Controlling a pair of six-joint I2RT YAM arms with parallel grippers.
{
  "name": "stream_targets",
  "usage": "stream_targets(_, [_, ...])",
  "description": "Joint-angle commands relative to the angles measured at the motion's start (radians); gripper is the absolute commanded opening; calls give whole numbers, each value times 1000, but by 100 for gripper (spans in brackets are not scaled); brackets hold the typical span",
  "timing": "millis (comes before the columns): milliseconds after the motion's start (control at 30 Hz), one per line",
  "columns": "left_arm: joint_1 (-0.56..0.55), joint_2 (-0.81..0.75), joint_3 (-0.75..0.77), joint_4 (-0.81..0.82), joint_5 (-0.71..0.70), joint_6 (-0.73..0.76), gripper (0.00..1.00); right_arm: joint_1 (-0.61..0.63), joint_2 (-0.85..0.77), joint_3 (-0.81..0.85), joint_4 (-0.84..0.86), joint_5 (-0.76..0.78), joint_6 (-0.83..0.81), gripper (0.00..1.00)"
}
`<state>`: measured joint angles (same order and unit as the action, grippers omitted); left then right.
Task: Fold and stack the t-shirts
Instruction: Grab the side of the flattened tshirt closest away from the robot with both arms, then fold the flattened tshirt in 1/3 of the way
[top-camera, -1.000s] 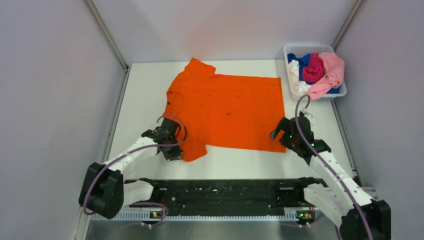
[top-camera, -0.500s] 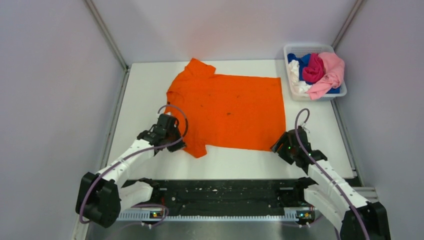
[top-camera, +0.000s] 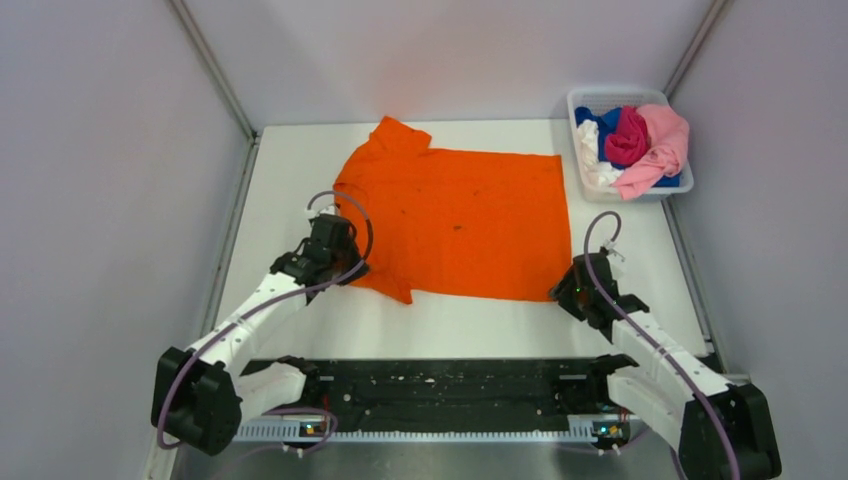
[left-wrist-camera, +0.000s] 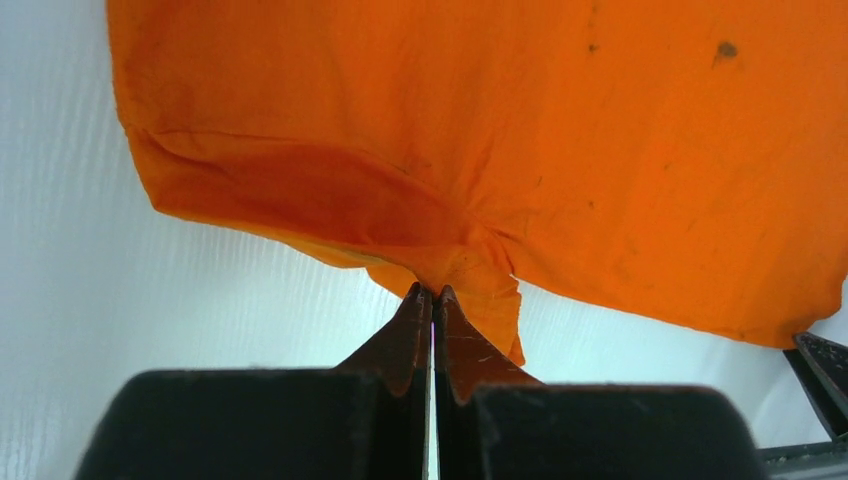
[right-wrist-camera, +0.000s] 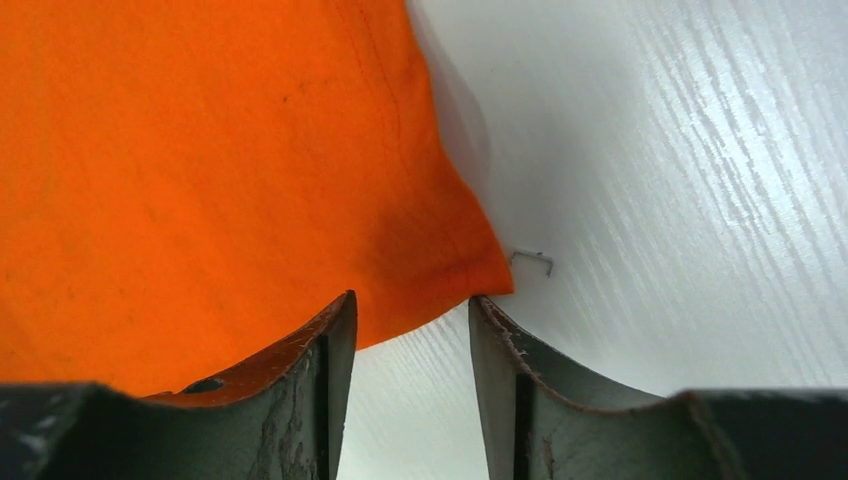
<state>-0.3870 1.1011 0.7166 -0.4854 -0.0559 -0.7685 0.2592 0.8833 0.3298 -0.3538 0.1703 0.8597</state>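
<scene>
Between the shut fingers of the left pincer (left-wrist-camera: 433, 295) we have a pinch of the orange t-shirt (top-camera: 460, 215), caught where the near sleeve meets the body. The cloth puckers into the tips and fans out flat ahead of them. That arm has carried its grip away from the near edge over the last second, and the sleeve has swung with it, so the fold on that side looks under way.

Over at the right pincer (right-wrist-camera: 411, 297), things have moved too. It has slid back to the shirt's near hem corner, and its jaws, wide a second ago, have narrowed to about half. They are not clamped yet: bare table (right-wrist-camera: 700, 150) shows between the fingers, and the corner lies right at the tips, touching the right one. We'd say the grab is a beat from landing. A small bent staple (right-wrist-camera: 533, 258) lies just beyond the right finger, beside the hem.

Once both corners are held we can expect the near edge to be lifted across. Well ahead and to the right of that pincer, the white bin (top-camera: 580, 100) holds the other t-shirts (top-camera: 655, 145) in a heap, waiting their turn.
</scene>
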Motion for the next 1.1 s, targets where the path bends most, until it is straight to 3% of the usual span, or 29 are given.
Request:
stream_targets(0, [0,-23,68,49,-63,-5,0,0,26,15,-33,100,7,43])
stream_targets(100, [-1,-20,85,42,-85,0,0,0,34,25,-37,120,4,30])
stream_targets(233, [1,-20,96,47,-104,9,0,1,43,38,-33,129,-4,1])
stream_targets(267, [1,-18,100,49,-108,10,0,0,45,44,-32,128,-9,0])
stream_targets(733, [37,54,203,136,-154,70,0,1,115,176,18,129,-98,0])
stream_targets(1067, [129,231,343,220,-57,143,0,0,251,304,119,218,-113,0])
